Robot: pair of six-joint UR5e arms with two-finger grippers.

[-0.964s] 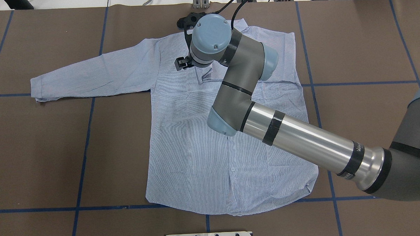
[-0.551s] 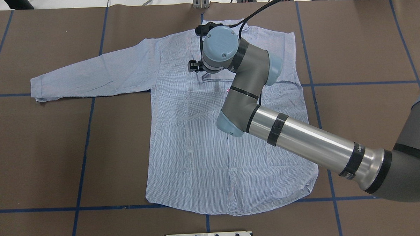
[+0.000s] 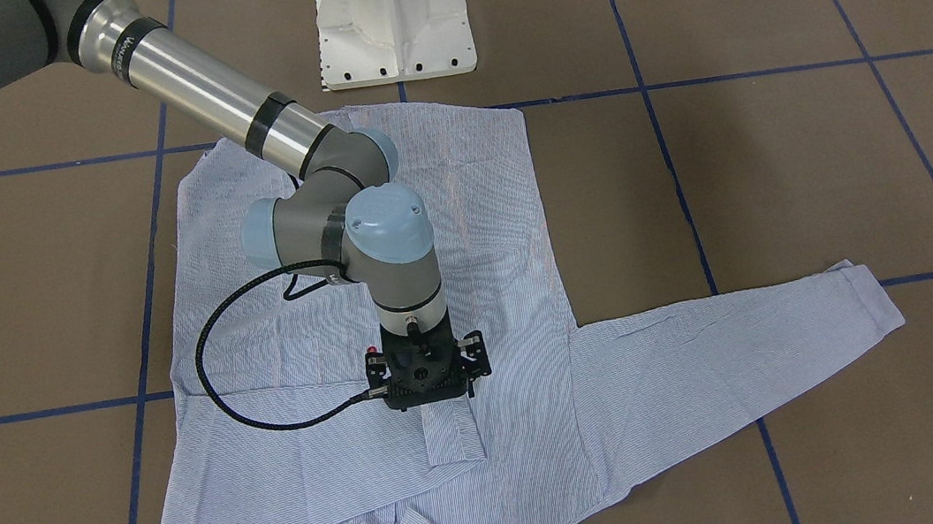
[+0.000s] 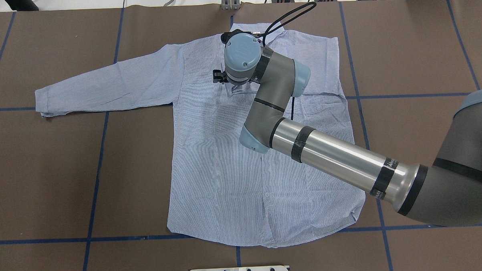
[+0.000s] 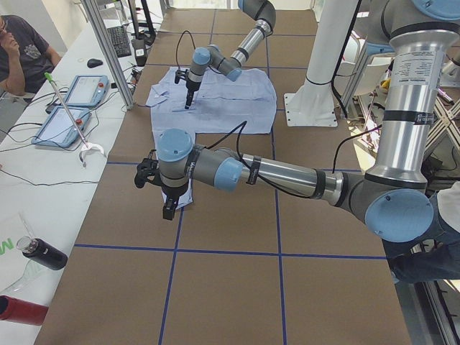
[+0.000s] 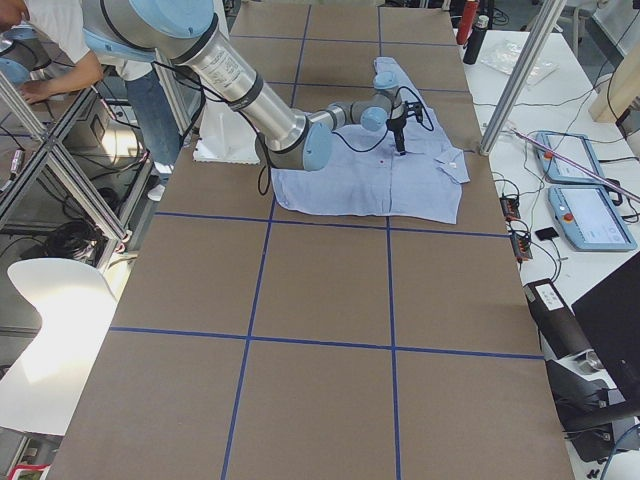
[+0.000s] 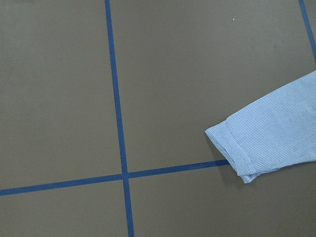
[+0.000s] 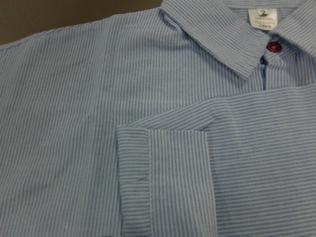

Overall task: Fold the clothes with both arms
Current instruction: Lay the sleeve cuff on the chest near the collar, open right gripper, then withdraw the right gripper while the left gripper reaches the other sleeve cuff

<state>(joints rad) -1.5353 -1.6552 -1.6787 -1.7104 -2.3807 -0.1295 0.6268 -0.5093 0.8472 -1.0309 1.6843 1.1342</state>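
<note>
The light blue striped shirt (image 4: pixel 218 172) lies flat, front up, with its collar (image 8: pixel 217 39) at the far edge. One sleeve is folded across the chest, and its cuff (image 3: pixel 452 433) lies by the placket. The other sleeve (image 4: pixel 111 86) stretches out flat to the side. My right gripper (image 3: pixel 428 400) points straight down just above the folded cuff (image 8: pixel 165 182), open and holding nothing. My left gripper (image 5: pixel 168 212) hovers over the outstretched sleeve's cuff (image 7: pixel 256 143); I cannot tell whether it is open or shut.
Blue tape lines (image 4: pixel 101 156) grid the brown table. The white pedestal base (image 3: pixel 392 22) stands at the robot's edge, just behind the shirt hem. A side bench holds control tablets (image 5: pixel 72 108) and bottles (image 5: pixel 43 255), with a person seated beside it.
The right wrist has shifted a little toward the robot over the chest, first rightward, then back left. The shirt lies as before.
</note>
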